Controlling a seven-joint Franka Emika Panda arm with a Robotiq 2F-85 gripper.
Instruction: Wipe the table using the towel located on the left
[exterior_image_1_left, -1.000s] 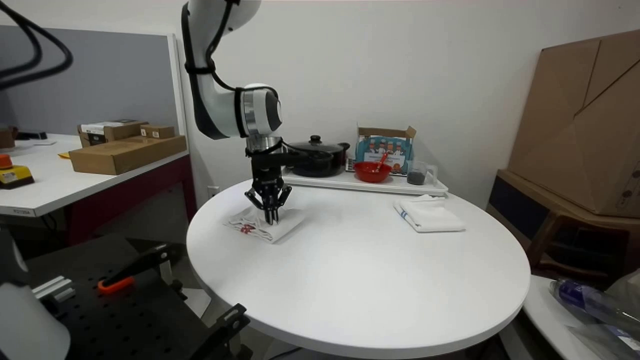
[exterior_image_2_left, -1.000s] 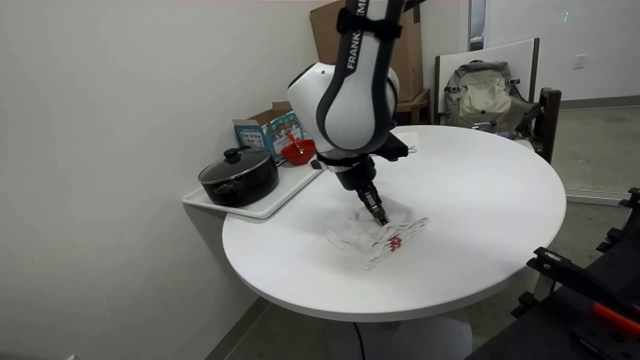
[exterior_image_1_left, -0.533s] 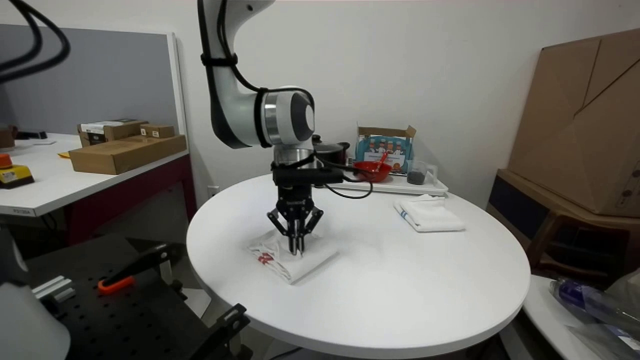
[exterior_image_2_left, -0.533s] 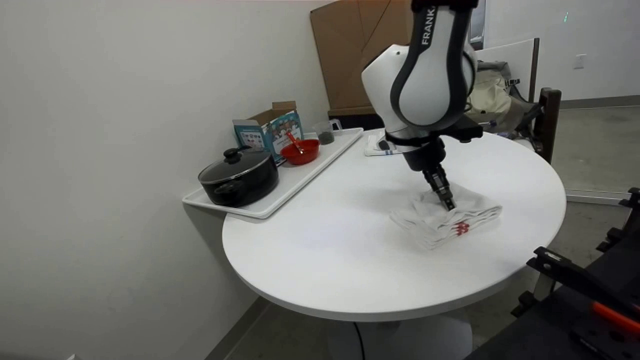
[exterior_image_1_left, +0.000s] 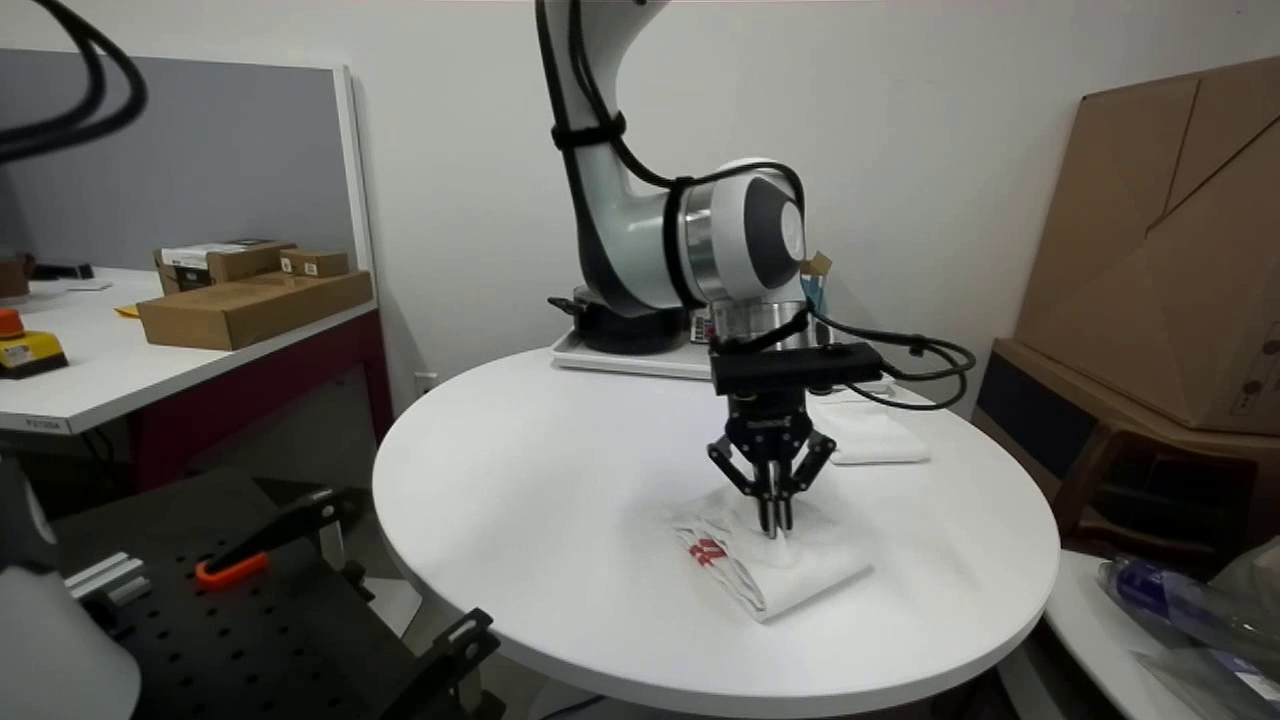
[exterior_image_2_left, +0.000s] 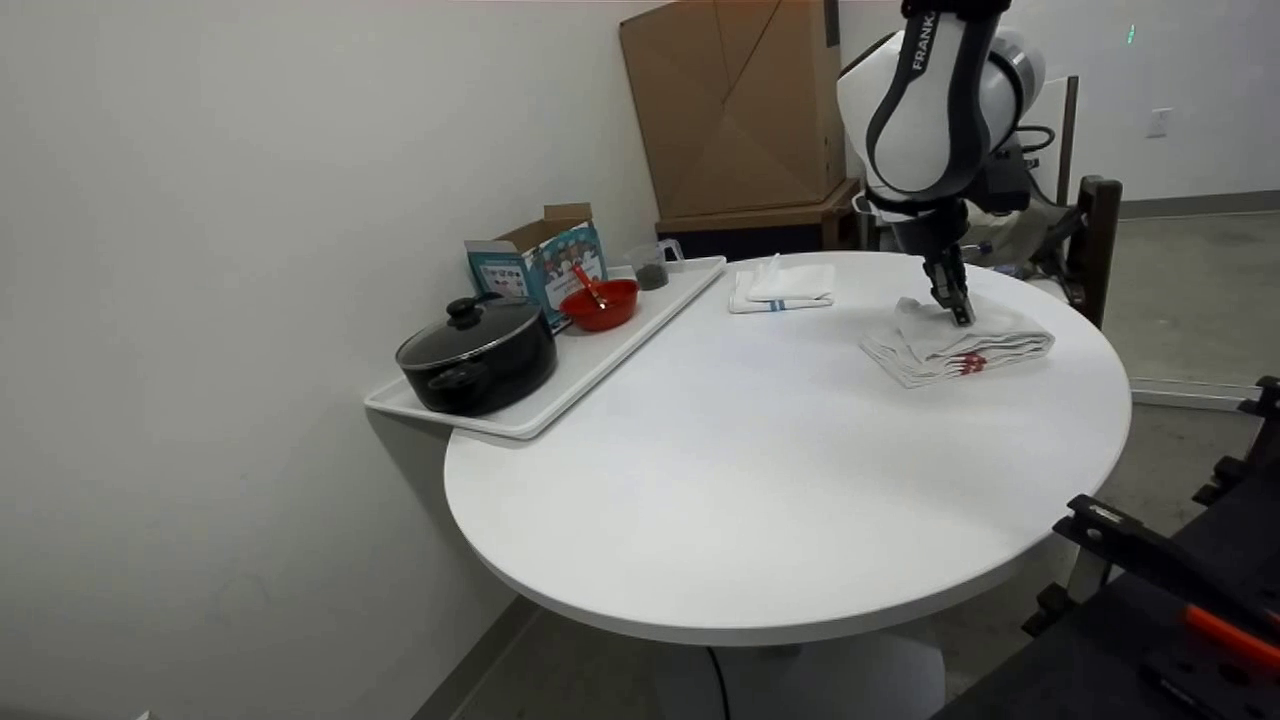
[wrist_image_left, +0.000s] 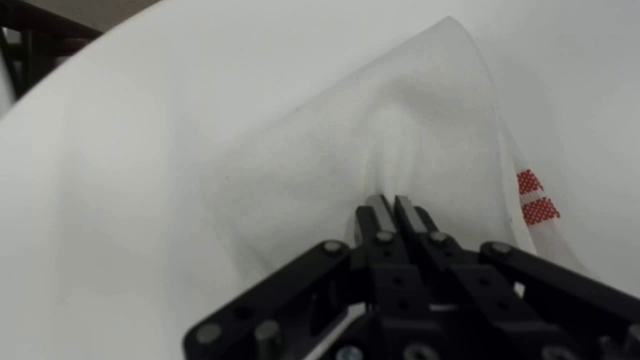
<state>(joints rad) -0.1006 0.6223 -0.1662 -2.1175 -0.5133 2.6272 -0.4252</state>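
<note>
The towel is a small white folded cloth, rumpled on top, with a red mark on one edge. It lies on the round white table and also shows in an exterior view and in the wrist view. My gripper points down onto the towel's middle. In the wrist view its fingertips are close together, with a raised fold of the towel pinched between them. The towel is bunched up around the fingertips. The towel's part under the gripper body is hidden in the wrist view.
A flatter folded white cloth with a blue stripe lies near the wall side. A white tray holds a black pot, a red bowl, a box and a cup. Black clamps stand by the table's edge.
My gripper has slid the towel across the table, to the right in both exterior views, first nearer in an exterior view, then further over. The grip looks unchanged.
</note>
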